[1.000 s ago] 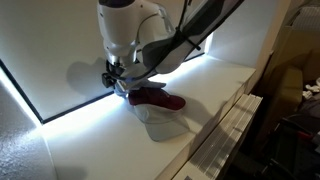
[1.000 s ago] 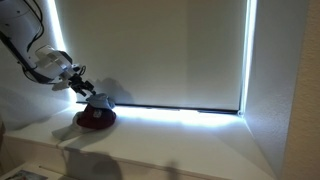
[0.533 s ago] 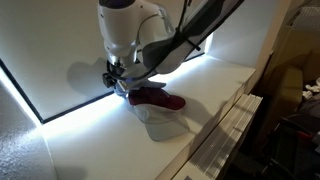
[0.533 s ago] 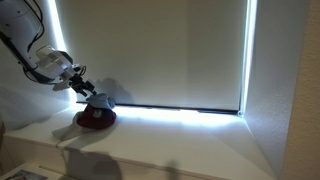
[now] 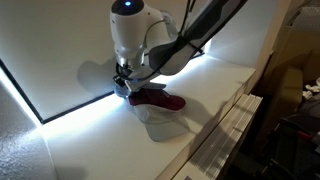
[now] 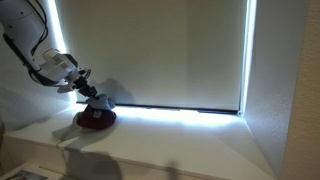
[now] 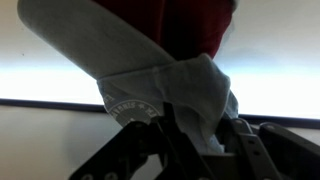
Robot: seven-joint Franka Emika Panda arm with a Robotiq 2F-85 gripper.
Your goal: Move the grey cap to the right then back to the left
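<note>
Two caps sit together on a white ledge (image 5: 222,88) in front of a drawn blind (image 6: 165,50) with bright light leaking around its edges. The grey cap (image 7: 120,55) is soft blue-grey fabric, limp and creased, with its stiff brim showing. In the wrist view it fills the upper left, and a fold of it bunches down toward the gripper (image 7: 200,126). A round printed mark with small lettering sits near that fold; the text is too blurred to read. Stitched seam lines are faintly visible on the cloth.

The jaws are closed in on that fold of the grey cap, pinching the fabric between the dark fingers (image 7: 163,128), not wide open.

In an exterior view the grey cap (image 6: 101,100) hangs from the gripper (image 6: 88,91) as a small pale drape, its lower part touching the top of the maroon cap (image 6: 95,120). The maroon cap lies flat on the ledge, close to the blind, directly under and just beside the grey one. In the wrist view the maroon cap (image 7: 195,25) is a dark red patch behind the grey cloth.

In an exterior view the gripper (image 5: 124,83) points down at the edge of the maroon cap (image 5: 158,99), and the grey cap is mostly hidden by the arm there. A pale patch lies on the ledge just beside the maroon cap; it is a cap's brim, not a shadow.
</note>
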